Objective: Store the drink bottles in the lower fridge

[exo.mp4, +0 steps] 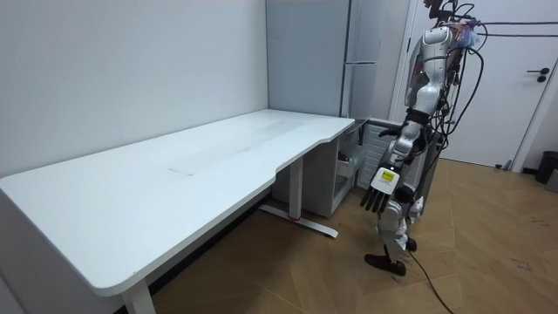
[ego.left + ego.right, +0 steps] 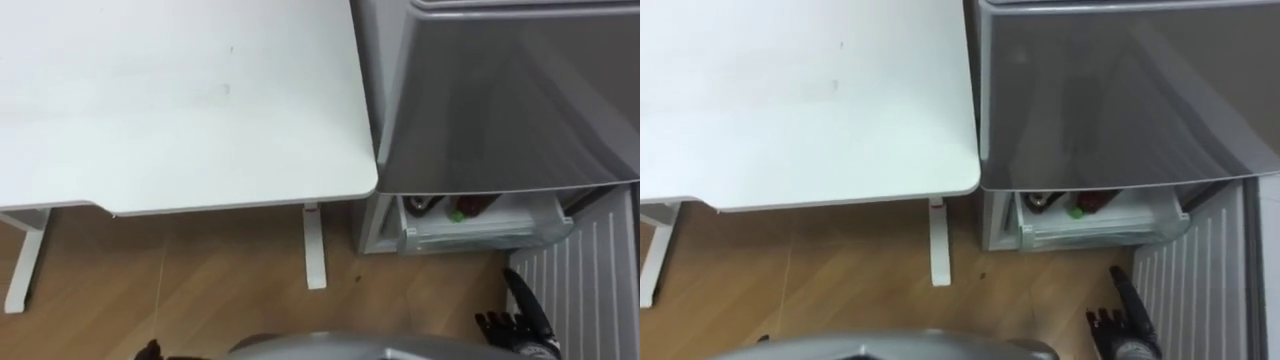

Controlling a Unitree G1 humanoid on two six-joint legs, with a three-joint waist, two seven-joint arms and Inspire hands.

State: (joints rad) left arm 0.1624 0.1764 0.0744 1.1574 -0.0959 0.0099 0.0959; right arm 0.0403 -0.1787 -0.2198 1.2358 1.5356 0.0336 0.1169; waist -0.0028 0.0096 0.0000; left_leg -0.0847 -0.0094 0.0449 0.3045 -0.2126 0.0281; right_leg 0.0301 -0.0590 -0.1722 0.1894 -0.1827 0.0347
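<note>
The lower fridge's clear drawer (image 2: 486, 234) stands pulled out under the grey fridge front (image 2: 510, 100). Inside it lie drinks: a dark reddish bottle with a green cap (image 2: 455, 213), and another dark one. My right hand (image 2: 515, 322) hangs low to the right of the drawer, apart from it, fingers relaxed and holding nothing. My left hand (image 1: 381, 187) hangs at my side, fingers loose and empty. I stand at the table's end, in front of the fridge (image 1: 305, 57).
A large white table (image 2: 180, 100) fills the left, its leg (image 2: 314, 245) on the wooden floor next to the fridge. A white ribbed panel (image 2: 585, 275) stands to the right of the drawer, close behind my right hand.
</note>
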